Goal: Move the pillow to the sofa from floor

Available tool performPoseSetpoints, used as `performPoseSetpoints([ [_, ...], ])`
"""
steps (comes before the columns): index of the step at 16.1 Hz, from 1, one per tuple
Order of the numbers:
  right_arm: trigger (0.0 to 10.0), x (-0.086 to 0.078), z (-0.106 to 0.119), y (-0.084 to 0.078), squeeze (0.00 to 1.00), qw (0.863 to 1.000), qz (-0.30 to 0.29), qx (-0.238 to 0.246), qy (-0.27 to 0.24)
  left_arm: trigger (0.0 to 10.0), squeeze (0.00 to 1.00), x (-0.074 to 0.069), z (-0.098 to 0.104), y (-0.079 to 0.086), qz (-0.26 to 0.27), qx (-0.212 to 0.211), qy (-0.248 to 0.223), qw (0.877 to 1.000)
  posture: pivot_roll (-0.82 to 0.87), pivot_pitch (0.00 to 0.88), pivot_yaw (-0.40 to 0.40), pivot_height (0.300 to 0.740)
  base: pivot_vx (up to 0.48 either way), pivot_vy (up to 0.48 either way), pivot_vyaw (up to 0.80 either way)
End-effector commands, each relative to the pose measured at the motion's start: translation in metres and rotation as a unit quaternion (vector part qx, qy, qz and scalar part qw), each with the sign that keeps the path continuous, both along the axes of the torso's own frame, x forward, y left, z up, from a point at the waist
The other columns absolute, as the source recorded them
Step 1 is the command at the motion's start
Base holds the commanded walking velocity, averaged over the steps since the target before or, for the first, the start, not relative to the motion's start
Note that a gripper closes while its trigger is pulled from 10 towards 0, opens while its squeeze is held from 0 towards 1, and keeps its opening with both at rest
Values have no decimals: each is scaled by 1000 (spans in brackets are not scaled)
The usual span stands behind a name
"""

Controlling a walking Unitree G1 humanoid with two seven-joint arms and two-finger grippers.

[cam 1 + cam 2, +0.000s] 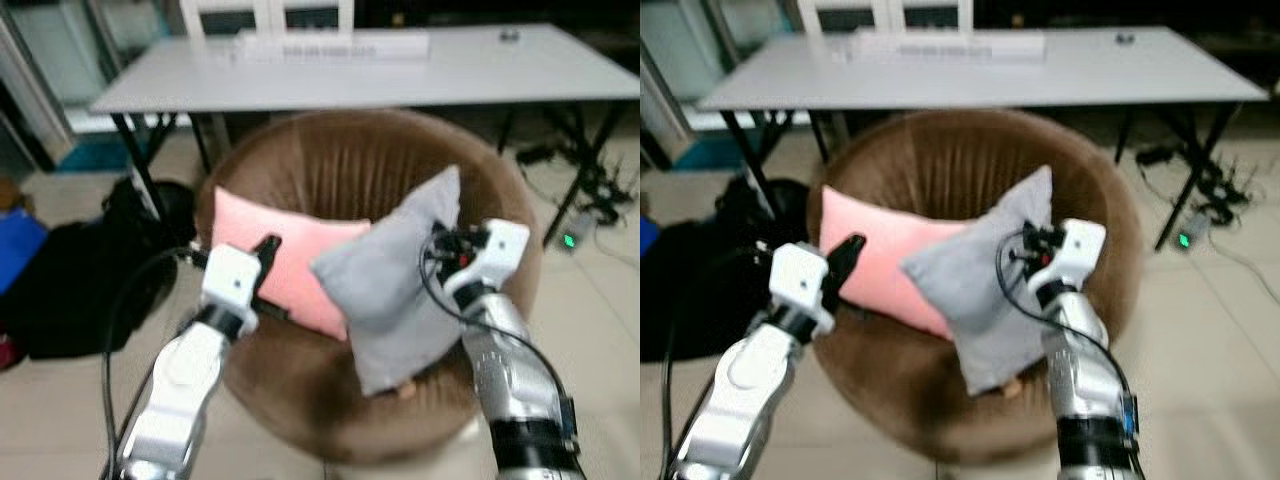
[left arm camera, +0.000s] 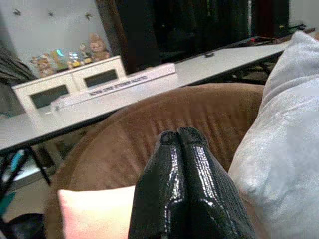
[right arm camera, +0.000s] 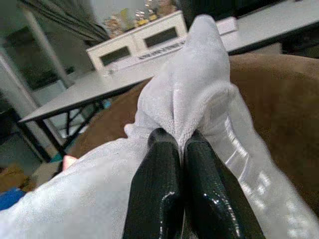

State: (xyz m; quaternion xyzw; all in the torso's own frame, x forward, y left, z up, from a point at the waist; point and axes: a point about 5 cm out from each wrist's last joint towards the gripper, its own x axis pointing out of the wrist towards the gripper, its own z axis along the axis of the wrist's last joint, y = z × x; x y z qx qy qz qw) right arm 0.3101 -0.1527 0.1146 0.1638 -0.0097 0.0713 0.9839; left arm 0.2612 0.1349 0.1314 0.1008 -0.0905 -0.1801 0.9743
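The right gripper [image 3: 182,144] is seen clamped on a fold of the grey pillow [image 1: 400,275], its two black fingers [image 3: 154,194] pressed together with a ridge of fabric pinched between them. In the head views the fingertips are buried in the pillow's right edge and cannot be made out; a black cable is looped beside the white wrist block. The pillow is held tilted, one corner raised toward the chair back, its lower end hanging over the seat of the round brown sofa chair [image 1: 290,160]; whether that end rests on the seat cannot be told, as the underside is hidden. A small pale object peeks out beneath the lower corner, too blurred to identify.

The left gripper [image 2: 180,137] is shown with its fingers closed on each other and nothing between them, held just before the pink pillow [image 1: 270,255], which leans against the chair's back left. Contact between fingertip and pink pillow cannot be judged. The pink pillow's right end is covered by the grey one.

Behind the chair a long white table [image 1: 480,65] is stretched across the scene, with a long white box [image 1: 330,45] lying on it and a small dark object near its far right, too small to name. Dark bags [image 1: 90,270] are heaped on the tiled floor at the left, and a power strip with a green light [image 1: 572,238] lies on the floor at the right among cables.
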Motion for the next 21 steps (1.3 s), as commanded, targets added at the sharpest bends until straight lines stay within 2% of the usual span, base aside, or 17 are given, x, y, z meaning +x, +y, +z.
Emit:
performPoseSetpoints([
  [1,10000,7,17,14,0,999,28,4,-38,10000,0,1,3,7,15,2,-6,1000,79,19,22,740,0,0,0],
  [6,10000,17,24,13,0,998,36,-2,-47,10000,0,-1,3,9,22,7,-5,1000,89,16,12,740,0,0,0],
  [11,10000,34,26,9,0,998,24,-34,-37,10000,0,-4,2,9,19,10,-1,1000,96,24,14,740,0,0,0],
  [14,10000,48,33,7,0,999,-22,-32,-28,10000,0,-6,2,8,14,11,1,1000,100,46,16,740,0,0,0],
  [18,10000,54,44,0,0,996,-75,-12,-37,10000,0,-8,3,9,16,12,3,1000,102,58,12,740,0,0,0],
  [21,10000,62,49,-19,0,980,-198,-6,-12,10000,0,-11,2,10,20,11,7,1000,102,72,8,740,0,0,0],
])
